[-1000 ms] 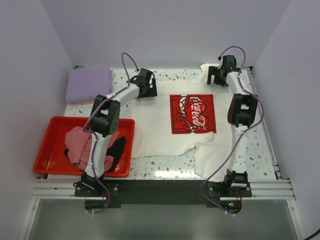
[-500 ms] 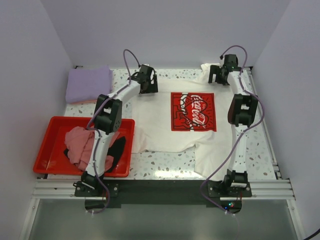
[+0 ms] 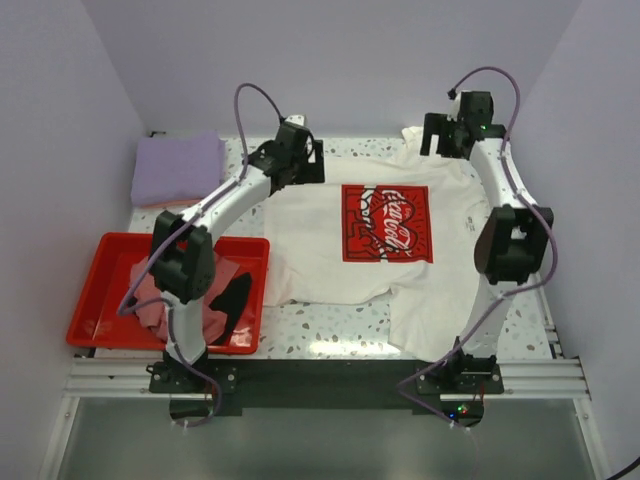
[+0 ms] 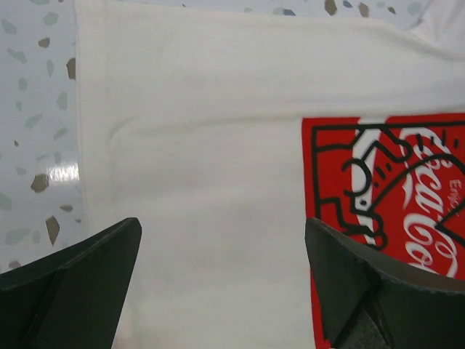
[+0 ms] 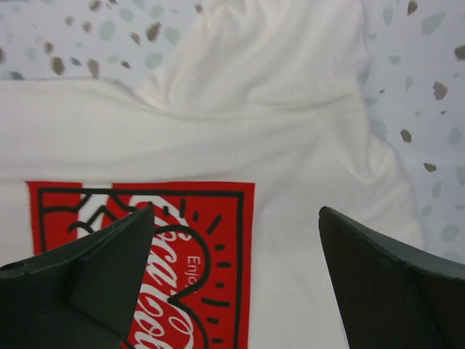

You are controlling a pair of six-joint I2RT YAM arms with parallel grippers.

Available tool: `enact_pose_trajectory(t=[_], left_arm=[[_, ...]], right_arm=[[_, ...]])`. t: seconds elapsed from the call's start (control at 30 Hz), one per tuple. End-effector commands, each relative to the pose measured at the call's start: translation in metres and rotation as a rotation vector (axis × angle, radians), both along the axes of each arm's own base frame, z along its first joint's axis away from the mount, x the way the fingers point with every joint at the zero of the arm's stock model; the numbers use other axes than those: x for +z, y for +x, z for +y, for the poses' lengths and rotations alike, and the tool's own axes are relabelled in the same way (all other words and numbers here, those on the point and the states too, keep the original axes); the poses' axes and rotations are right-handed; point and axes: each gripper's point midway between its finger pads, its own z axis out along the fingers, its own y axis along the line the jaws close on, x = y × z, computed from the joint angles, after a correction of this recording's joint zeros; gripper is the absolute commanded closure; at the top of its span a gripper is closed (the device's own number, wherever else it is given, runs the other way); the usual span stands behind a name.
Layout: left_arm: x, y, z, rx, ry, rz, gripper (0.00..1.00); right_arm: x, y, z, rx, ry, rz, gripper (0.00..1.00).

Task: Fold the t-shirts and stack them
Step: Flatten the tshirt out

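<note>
Change: within the last 1 second both arms have risen off the cream-white t-shirt (image 3: pixel 330 250). Their elbows have swung outward, the left one over the red tray (image 3: pixel 85 300) and the right one toward the right wall.
Left gripper (image 3: pixel 297 165): released, with the jaws wide and nothing between them. It hovers above the far-left part of the shirt, close to the cloth edge, where the speckled table (image 3: pixel 330 335) shows beside it.
Right gripper (image 3: pixel 445 140): also released and empty. It hangs above the far-right corner, where a sleeve (image 5: pixel 261 51) lies bunched.
Shirt position: it is spread on the middle of the table with the red print (image 3: pixel 387 223) facing up and turned sideways. 1 flap of cloth reaches toward the near edge on the right.
Meaning for the task: the spreading seems finished and no fold is made yet. Probably the first fold of this shirt comes next, so the task is still in its early part.
Lavender t-shirt (image 3: pixel 178 168): already folded, it lies at the far-left corner, apart from the cream one. It looks like the place for the stack.
Pink t-shirt (image 3: pixel 145 305) and black t-shirt (image 3: pixel 237 298): both are crumpled in the red tray and partly hidden under the left arm.
In the way: the left edge of the shirt lies just beside the tray corner. The bunched far sleeve and some wrinkles may spoil a clean fold.
</note>
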Motion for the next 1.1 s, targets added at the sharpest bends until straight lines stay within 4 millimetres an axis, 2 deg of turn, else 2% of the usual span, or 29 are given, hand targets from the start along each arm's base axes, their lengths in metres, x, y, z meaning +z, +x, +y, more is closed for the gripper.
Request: enact_pose_trajectory(t=[0.0,0.03,0.07,0.1,0.13,0.17,0.2,0.23,0.27,0.3,0.37,0.4,0.47,0.5,0.6,0.67,0.83,1.07], left_arm=[[0.027,-0.045,-0.001,0.03,-0.037,-0.043,0.0],[0.043,-0.058,0.001,0.031,-0.068,-0.067,0.0],[0.041,-0.069,0.002,0.029,-0.079,-0.061,0.0],[0.021,-0.088,0.003,0.03,-0.082,-0.024,0.0],[0.033,-0.1,0.005,0.03,-0.11,-0.045,0.0],[0.031,-0.108,0.006,0.031,-0.122,-0.045,0.0],[0.015,-0.125,0.007,0.024,-0.114,-0.009,0.0],[0.024,-0.134,0.008,0.021,-0.132,-0.025,0.0],[0.021,-0.142,0.007,0.016,-0.134,-0.019,0.0],[0.007,-0.157,0.006,0.01,-0.129,0.013,0.0],[0.009,-0.172,0.005,-0.001,-0.148,0.009,0.0],[-0.001,-0.183,0.005,-0.001,-0.145,0.031,0.0],[0.001,-0.191,0.005,-0.008,-0.167,0.022,0.0],[-0.004,-0.197,0.005,-0.01,-0.167,0.034,0.0],[-0.012,-0.209,0.004,-0.018,-0.172,0.053,0.0],[-0.018,-0.215,0.006,-0.021,-0.161,0.068,0.0],[-0.028,-0.224,0.01,-0.005,-0.149,0.099,0.0],[-0.03,-0.229,0.012,0.0,-0.14,0.113,0.0]], right_arm=[[0.052,-0.055,0.047,0.028,0.024,-0.062,0.01],[0.072,-0.072,0.058,0.043,0.064,-0.102,0.01],[0.068,-0.089,0.072,0.031,0.122,-0.083,0.01],[0.033,-0.117,0.081,0.033,0.151,0.006,0.01],[0.029,-0.128,0.091,0.022,0.194,0.011,0.01],[0.022,-0.159,0.106,0.059,0.213,0.033,0.01],[0.016,-0.172,0.114,0.074,0.221,0.047,0.01],[0.015,-0.184,0.121,0.073,0.242,0.046,0.01],[0.021,-0.198,0.132,0.107,0.262,0.031,0.01],[0.001,-0.218,0.133,0.106,0.266,0.078,0.01],[-0.012,-0.235,0.138,0.104,0.288,0.1,0.01],[-0.028,-0.249,0.135,0.1,0.287,0.13,0.01],[-0.044,-0.255,0.129,0.07,0.264,0.145,0.01],[-0.06,-0.26,0.122,0.053,0.232,0.18,0.01],[-0.081,-0.264,0.106,-0.008,0.146,0.248,0.01],[-0.086,-0.259,0.095,-0.049,0.098,0.244,0.01],[-0.106,-0.264,0.061,-0.16,-0.015,0.31,0.01],[-0.123,-0.269,0.03,-0.261,0.058,0.344,0.01]])
